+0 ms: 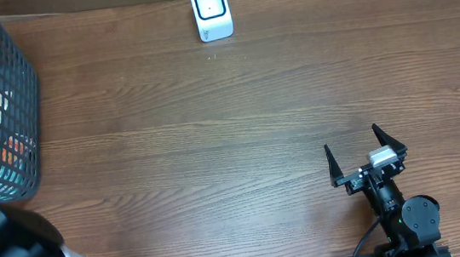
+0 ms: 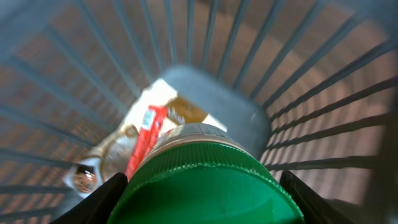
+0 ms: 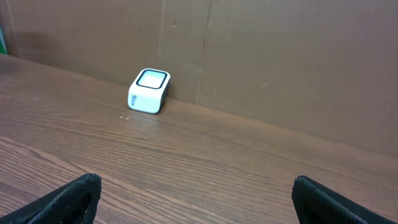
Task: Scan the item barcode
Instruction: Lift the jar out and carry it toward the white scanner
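In the left wrist view, my left gripper (image 2: 202,186) is down inside the grey wire basket (image 2: 311,93). It is shut on a container with a ribbed green lid (image 2: 205,168), one black finger pressing each side of the lid. The container's barcode is not visible. The white barcode scanner (image 1: 211,11) stands at the far edge of the table and also shows in the right wrist view (image 3: 149,91). My right gripper (image 1: 367,155) hovers open and empty over the table's front right, its fingers wide apart (image 3: 198,190).
The basket (image 1: 4,101) sits at the table's left edge and holds other goods, among them a pale packet with a red label (image 2: 146,134). The left arm (image 1: 12,254) reaches up from the front left corner. A brown wall backs the table.
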Motion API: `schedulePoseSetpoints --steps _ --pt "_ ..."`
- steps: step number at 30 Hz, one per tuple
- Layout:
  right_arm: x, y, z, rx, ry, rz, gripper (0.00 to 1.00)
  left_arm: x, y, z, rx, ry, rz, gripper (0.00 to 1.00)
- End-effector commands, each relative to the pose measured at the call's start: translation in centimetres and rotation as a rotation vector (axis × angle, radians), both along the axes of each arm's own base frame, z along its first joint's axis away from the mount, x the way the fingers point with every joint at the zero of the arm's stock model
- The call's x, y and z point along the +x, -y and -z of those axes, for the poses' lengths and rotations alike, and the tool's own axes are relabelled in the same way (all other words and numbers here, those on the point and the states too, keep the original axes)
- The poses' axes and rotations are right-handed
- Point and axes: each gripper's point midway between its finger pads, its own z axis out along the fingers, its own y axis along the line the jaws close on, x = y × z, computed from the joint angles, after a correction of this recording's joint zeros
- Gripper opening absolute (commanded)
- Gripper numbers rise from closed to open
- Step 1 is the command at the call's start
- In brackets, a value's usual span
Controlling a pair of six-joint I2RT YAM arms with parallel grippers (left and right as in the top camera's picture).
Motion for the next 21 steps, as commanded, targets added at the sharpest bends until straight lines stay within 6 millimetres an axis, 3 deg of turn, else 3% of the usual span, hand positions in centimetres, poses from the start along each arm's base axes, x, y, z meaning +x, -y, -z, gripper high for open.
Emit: schedulePoseSetpoints --steps 1,5,9,13,21 --pt "0.0 0.0 0.2 0.0 0.001 0.002 1.0 -1.8 2.4 -7.1 0.001 0.168 -0.047 0.4" --pt "0.0 0.0 0.2 0.0 0.001 0.002 1.0 -3.3 6.2 -11.1 -0.001 0.24 -0.018 0.4" --pt "0.0 0.0 0.2 0.0 0.001 0.001 1.0 -4.8 11.1 -13.1 -0.017 0.247 0.038 0.39" --pt "0.0 0.0 0.2 0.0 0.001 0.002 1.0 -5.7 15.3 -12.9 -0.059 0.206 0.103 0.39" --pt "0.0 0.0 0.2 0.0 0.001 0.001 1.0 -6.4 24.1 -10.1 -0.187 0.063 0.266 0.35"
